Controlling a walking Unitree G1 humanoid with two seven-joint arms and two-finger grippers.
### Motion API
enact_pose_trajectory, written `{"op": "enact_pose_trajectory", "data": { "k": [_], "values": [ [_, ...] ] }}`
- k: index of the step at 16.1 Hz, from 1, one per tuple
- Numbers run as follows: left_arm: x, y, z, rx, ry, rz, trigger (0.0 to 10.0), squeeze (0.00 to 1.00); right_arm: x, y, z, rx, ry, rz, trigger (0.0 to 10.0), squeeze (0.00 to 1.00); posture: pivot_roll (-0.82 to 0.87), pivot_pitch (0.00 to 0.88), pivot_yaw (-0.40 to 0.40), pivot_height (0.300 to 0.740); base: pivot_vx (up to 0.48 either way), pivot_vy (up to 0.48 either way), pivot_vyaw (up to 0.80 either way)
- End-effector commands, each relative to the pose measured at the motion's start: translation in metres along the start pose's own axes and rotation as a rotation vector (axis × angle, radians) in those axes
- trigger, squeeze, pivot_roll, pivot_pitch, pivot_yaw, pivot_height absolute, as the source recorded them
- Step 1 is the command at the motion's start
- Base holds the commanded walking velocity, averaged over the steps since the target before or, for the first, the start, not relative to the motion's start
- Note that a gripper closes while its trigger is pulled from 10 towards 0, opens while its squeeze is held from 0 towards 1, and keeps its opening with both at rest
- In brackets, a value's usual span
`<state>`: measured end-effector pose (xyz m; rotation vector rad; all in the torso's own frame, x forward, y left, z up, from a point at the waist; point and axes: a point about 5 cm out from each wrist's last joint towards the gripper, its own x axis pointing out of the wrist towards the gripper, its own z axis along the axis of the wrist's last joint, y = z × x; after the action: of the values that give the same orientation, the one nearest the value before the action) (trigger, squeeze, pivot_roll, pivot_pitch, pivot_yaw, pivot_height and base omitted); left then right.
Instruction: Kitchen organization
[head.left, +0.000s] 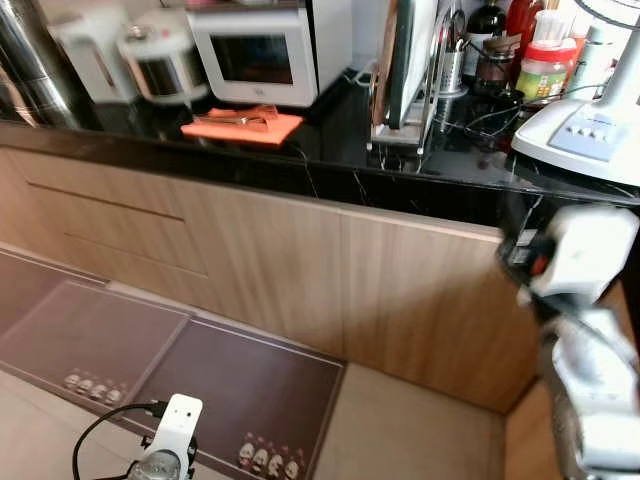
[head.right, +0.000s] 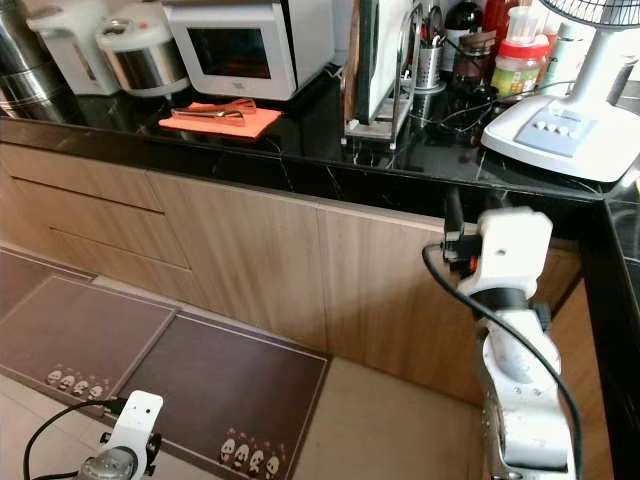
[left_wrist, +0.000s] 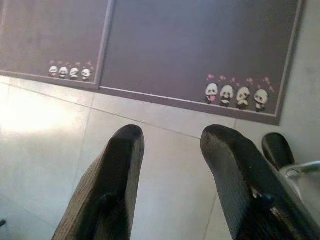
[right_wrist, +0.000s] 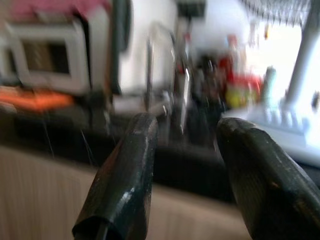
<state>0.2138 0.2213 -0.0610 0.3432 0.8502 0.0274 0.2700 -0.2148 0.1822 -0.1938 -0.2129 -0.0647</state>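
Fan base (head.right: 560, 135) and rack (head.right: 385, 70) crowd counter (head.right: 300, 150)

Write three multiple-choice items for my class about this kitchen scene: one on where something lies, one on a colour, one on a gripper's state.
1. Where does the orange cloth lie?
A. on the floor mat
B. on the black counter, before the microwave
C. on the fan base

2. What colour is the microwave?
A. white
B. red
C. green

3. How is the right gripper?
A. shut on a bottle
B. shut on the cloth
C. open, holding nothing

Key: 1 B, the cloth rests on the counter; 2 A, its casing is white; 3 C, its fingers stand apart, nothing between them.
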Motion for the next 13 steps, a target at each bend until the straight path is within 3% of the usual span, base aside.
{"op": "enact_pose_trajectory", "data": {
  "k": [1,4,5,8,13],
  "values": [
    [0.001,0.002,0.004,-0.002,-0.008,0.016,10.0,0.00,-0.002,-0.007,-0.012,0.015,0.039,-0.006,10.0,0.00,-0.20,0.000,0.095,0.740,0.000,0.000,0.00],
    [0.001,0.003,0.006,-0.008,-0.015,0.031,10.0,0.00,-0.012,-0.004,-0.064,0.033,0.208,0.041,10.0,0.00,-0.19,0.000,0.095,0.740,0.000,0.000,0.00],
    [0.001,0.003,0.006,-0.009,-0.015,0.032,10.0,0.00,-0.012,-0.004,-0.066,0.039,0.213,0.040,10.0,0.00,-0.19,0.000,0.095,0.740,0.000,0.000,0.00],
    [0.001,0.005,0.007,-0.002,-0.023,0.049,10.0,0.00,-0.029,0.007,-0.118,0.110,0.395,0.056,10.0,0.00,-0.19,0.000,0.095,0.740,0.000,0.000,0.00],
    [0.001,0.005,0.008,-0.002,-0.026,0.051,10.0,0.00,-0.060,0.031,-0.172,0.152,0.644,0.123,10.0,0.00,-0.19,0.000,0.095,0.740,0.000,0.000,0.00]
  ]
}}
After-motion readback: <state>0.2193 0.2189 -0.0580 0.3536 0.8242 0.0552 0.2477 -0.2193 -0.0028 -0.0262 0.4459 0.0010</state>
